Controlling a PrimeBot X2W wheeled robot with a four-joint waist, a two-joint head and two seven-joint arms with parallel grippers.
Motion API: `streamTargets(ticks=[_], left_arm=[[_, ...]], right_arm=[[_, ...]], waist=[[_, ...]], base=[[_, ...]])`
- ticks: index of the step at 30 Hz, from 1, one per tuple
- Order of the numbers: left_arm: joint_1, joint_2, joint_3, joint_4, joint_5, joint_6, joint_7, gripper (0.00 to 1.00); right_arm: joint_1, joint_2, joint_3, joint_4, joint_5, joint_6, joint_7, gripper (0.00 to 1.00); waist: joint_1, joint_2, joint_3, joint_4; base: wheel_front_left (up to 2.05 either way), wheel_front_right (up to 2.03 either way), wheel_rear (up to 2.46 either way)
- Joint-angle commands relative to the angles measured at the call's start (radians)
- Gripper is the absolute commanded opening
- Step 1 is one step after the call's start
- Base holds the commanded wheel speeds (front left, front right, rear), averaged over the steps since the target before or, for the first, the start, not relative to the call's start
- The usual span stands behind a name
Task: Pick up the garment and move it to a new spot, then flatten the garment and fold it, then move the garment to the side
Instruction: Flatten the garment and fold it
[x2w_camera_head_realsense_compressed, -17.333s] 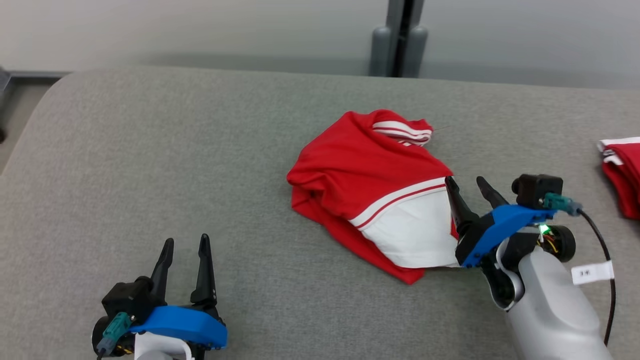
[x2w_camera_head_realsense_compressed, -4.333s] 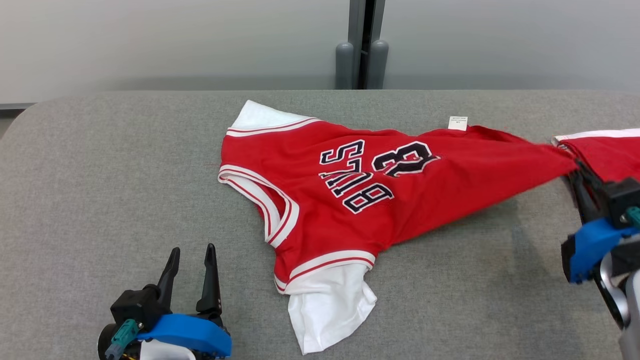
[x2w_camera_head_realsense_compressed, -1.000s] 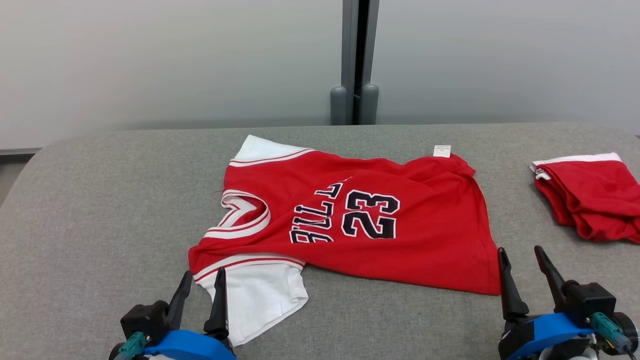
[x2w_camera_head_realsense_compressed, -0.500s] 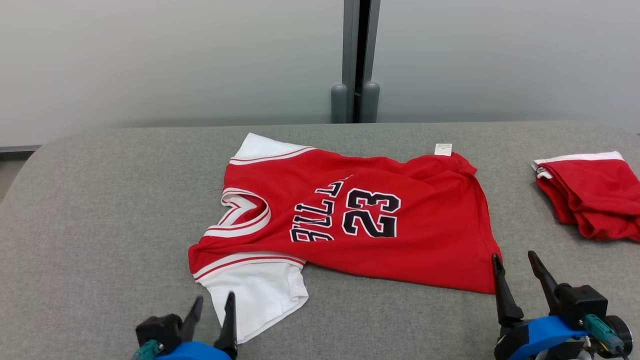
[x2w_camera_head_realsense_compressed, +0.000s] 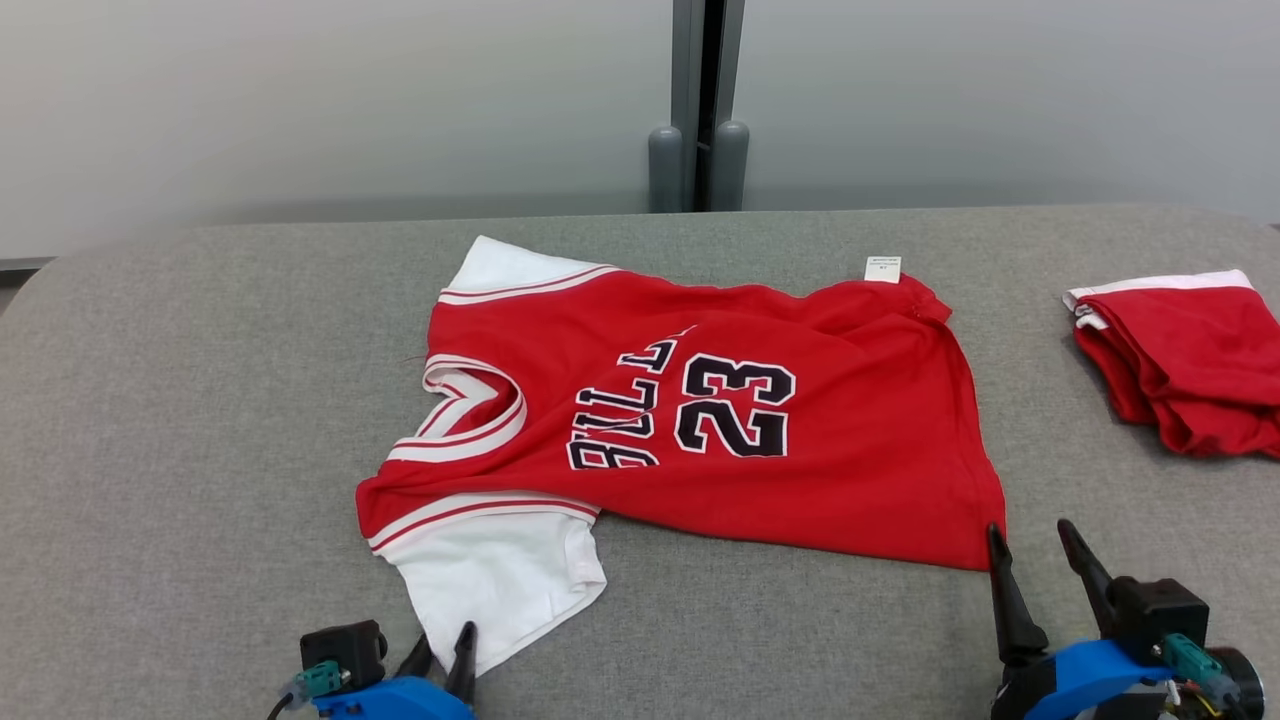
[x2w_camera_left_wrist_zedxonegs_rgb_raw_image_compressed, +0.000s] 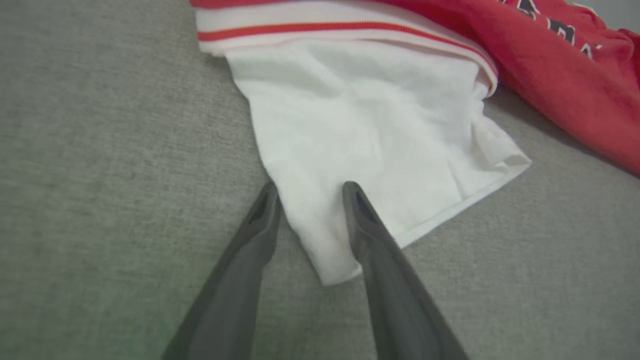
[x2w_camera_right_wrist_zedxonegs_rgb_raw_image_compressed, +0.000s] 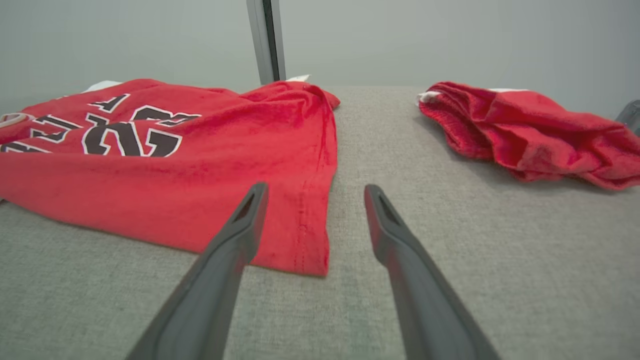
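left hand (x2w_camera_left_wrist_zedxonegs_rgb_raw_image_compressed: 310, 186), spread around the white sleeve (x2w_camera_left_wrist_zedxonegs_rgb_raw_image_compressed: 380, 110) corner, should pinch it tight; right hand (x2w_camera_right_wrist_zedxonegs_rgb_raw_image_compressed: 315, 186), also spread, the shirt (x2w_camera_right_wrist_zedxonegs_rgb_raw_image_compressed: 175, 170) hem.

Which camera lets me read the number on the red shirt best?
The head view: the 23 on the red shirt is whole, from above. The right wrist view shows it low and slanted. The left wrist view catches scraps of lettering, unreadable.
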Motion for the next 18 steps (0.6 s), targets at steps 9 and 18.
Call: streamTargets(ticks=[9,18], left_arm=[[-0.016,0.016,0.003,-0.078,0.008,0.008,-0.032,0.0],[0.004,0.054,0.023,-0.204,0.018,0.036,-0.048,0.0]], right_arm=[[-0.051,0.0,-0.046,0.153,-0.017,0.0,-0.003,1.0],[-0.121,0.0,-0.062,0.308,-0.024,0.0,0.007,0.55]], waist=[[0.0,0.0,0.015,0.02],[0.0,0.0,0.009,0.048]], base=[[0.0,0.0,0.0],[0.0,0.0,0.0]])
